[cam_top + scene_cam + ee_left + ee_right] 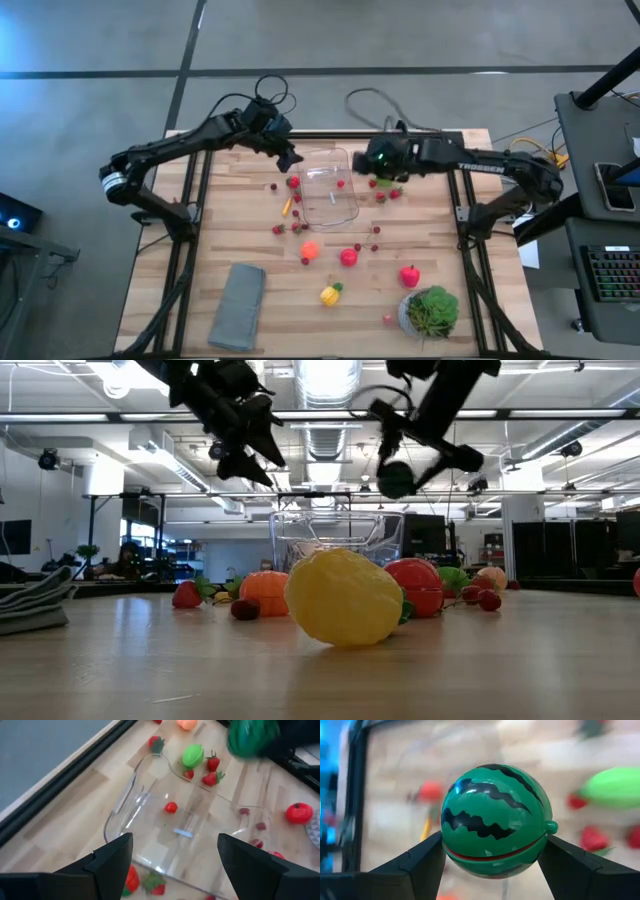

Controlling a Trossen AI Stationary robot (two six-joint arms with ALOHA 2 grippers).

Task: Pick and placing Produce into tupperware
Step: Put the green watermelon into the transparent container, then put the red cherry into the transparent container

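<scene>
Currently, status was recorded.
Right gripper [490,857]: closed on watermelon [496,820], held beside container [329,187].
Left gripper [175,851]: open, empty, above container.
Handling: judged light, stiff, slippery; gripped across middle.

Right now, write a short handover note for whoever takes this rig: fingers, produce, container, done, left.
Right gripper: fingers shut on a toy watermelon, held in the air by the container's right edge.
Left gripper: fingers open, empty, above the container's left side.
Container: at table centre-back, holding one small red piece.
Done: that one piece is in.
Left: drop the watermelon in, then gather the rest, including strawberries on the right, the orange piece, the red tomato, the red pepper and the yellow one.
</scene>
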